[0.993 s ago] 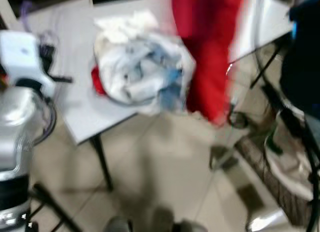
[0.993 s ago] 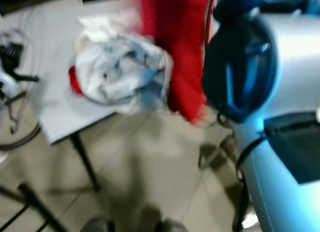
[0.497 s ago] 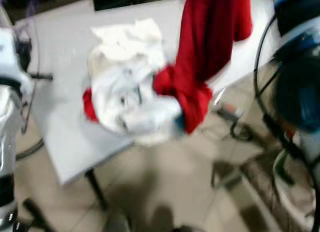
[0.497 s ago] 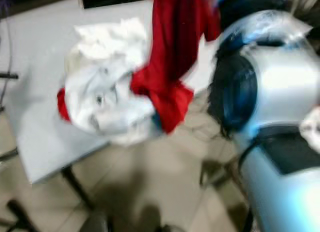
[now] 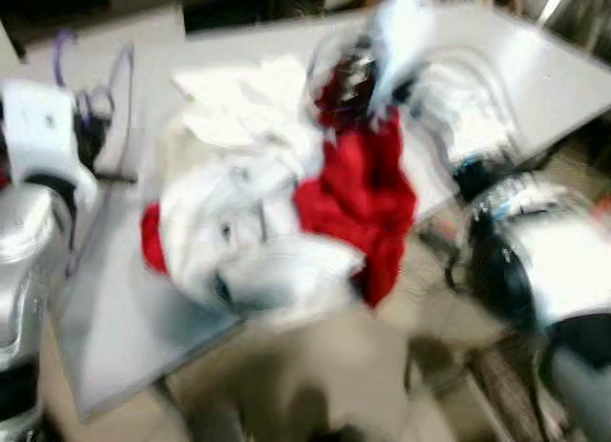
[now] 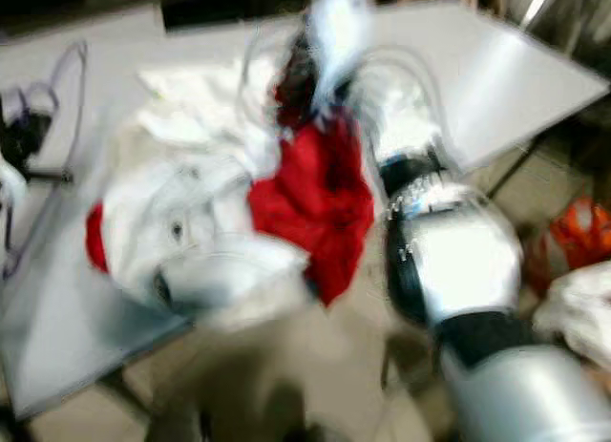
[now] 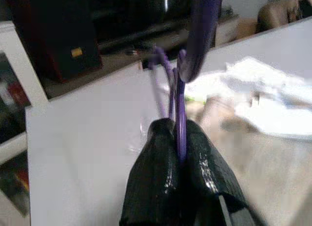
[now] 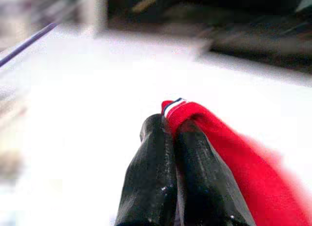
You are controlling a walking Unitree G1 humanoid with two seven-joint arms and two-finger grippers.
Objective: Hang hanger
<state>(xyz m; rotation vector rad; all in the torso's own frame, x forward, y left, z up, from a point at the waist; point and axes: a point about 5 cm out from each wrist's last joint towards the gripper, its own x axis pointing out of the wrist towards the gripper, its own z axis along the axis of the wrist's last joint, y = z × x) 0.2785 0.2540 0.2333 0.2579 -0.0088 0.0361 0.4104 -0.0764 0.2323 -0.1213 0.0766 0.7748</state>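
Our left hand (image 7: 178, 138) pinches the purple hanger (image 7: 181, 101) over the bench (image 7: 87, 133). Our right hand (image 8: 170, 133) clamps the red garment (image 8: 214, 138) above the blurred white clothes (image 5: 239, 222); motion blur smears the head views.

hanger (image 7: 181, 96): purple | garment (image 5: 358, 199): red | table (image 5: 535, 74): grey
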